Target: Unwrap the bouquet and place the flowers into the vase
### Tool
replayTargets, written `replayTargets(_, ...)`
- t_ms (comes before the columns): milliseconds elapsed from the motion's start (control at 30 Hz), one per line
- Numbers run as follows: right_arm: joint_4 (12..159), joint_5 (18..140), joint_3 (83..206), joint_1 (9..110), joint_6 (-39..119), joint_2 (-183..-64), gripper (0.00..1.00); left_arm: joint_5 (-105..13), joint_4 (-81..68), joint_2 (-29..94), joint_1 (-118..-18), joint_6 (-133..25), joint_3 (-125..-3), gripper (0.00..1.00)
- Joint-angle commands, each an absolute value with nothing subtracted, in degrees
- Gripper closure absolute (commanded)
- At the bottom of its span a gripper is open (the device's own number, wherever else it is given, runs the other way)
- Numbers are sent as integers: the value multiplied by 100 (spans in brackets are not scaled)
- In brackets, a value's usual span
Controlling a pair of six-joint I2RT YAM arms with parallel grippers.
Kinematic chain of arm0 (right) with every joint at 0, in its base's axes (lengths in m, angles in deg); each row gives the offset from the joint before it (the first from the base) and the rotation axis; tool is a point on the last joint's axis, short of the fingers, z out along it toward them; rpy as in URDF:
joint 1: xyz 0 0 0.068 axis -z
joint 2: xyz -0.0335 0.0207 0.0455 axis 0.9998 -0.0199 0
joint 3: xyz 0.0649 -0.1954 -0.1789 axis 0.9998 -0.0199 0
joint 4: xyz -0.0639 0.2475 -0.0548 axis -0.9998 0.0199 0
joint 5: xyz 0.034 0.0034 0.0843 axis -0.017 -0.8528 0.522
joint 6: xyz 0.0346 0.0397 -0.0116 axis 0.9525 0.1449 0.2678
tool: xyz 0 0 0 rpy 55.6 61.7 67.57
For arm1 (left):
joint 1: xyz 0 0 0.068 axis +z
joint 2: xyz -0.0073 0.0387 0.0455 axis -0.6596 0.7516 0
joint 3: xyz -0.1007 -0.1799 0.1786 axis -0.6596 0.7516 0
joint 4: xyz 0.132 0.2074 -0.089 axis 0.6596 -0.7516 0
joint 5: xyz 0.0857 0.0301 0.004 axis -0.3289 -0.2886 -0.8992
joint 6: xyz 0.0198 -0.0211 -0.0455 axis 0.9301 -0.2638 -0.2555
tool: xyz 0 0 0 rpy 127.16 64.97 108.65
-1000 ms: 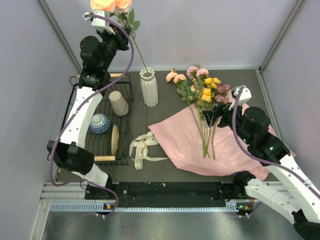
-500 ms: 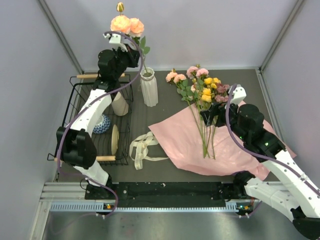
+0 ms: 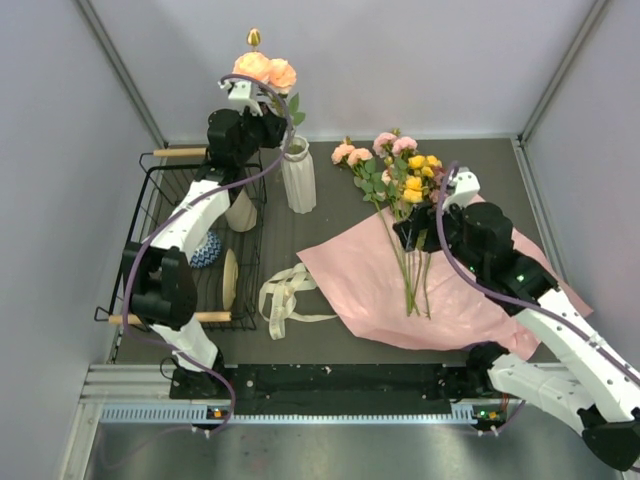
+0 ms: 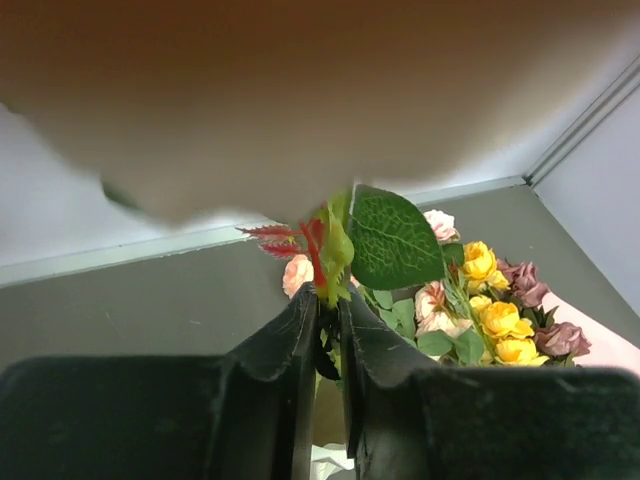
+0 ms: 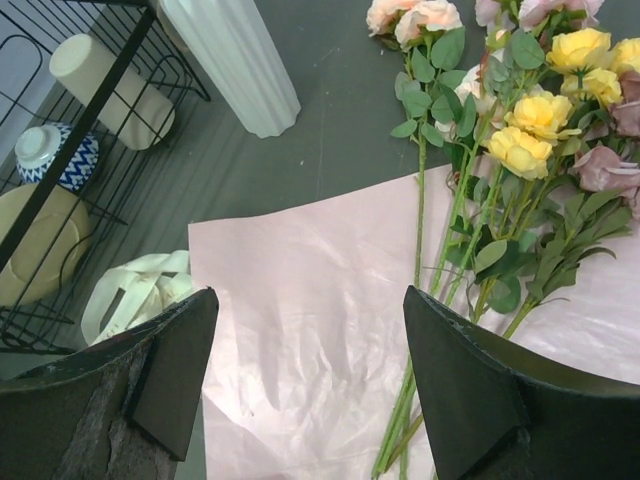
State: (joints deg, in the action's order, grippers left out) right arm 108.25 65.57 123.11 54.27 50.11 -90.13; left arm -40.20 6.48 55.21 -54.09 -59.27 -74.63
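- where the peach rose (image 3: 264, 70) rises over the vase (image 3: 298, 178), my left gripper (image 4: 328, 305) has its jaws a slit apart around the stem; pinching or not, i cannot tell.
- my right gripper (image 5: 308, 330) hangs, jaws spread wide, over the pink paper (image 5: 300, 270), beside the flowers (image 5: 520, 130) lying on it.

The vase (image 3: 298, 178) stands at upper centre with one flower (image 3: 266, 70) in it, a wire rack (image 3: 190, 172) holding a cup (image 3: 240, 212) and a bowl (image 3: 205, 250) to its left, the other flowers (image 3: 405, 185) lying on the opened wrap (image 3: 350, 280) at right, the ribbon (image 3: 285, 295) at lower centre.
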Motion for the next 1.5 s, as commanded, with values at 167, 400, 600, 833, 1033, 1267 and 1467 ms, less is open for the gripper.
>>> replayTargets(167,10849,6107,12725,5458,5266,-9794,24,-4135,210,5199,-5393,-6095,-7647,49)
replayTargets(400,11060,6912,13112,6230,5311,-10681,25,-4407,-546,4602,-5393,-6192,-7577,41)
replayTargets(600,11307,7073,13490,6337,4942,-11666,39,-4399,-793,3670,-5393,-6438,-6857,39)
replayTargets(833,11333,7152,13946,6328,4731,-12861,57,-3566,-793,2721,-5489,-6807,-5882,39)
replayTargets(1033,11333,7022,14526,6092,4468,-13872,68,-3002,-811,2439,-6051,-6974,-5485,29)
replayTargets(1267,11430,6282,14949,5941,4361,-14796,64,-2861,-785,2553,-6886,-6834,-5397,30)
replayTargets(1467,11482,5959,14976,5941,4484,-15174,62,-2746,-758,2623,-7036,-6869,-5406,32)
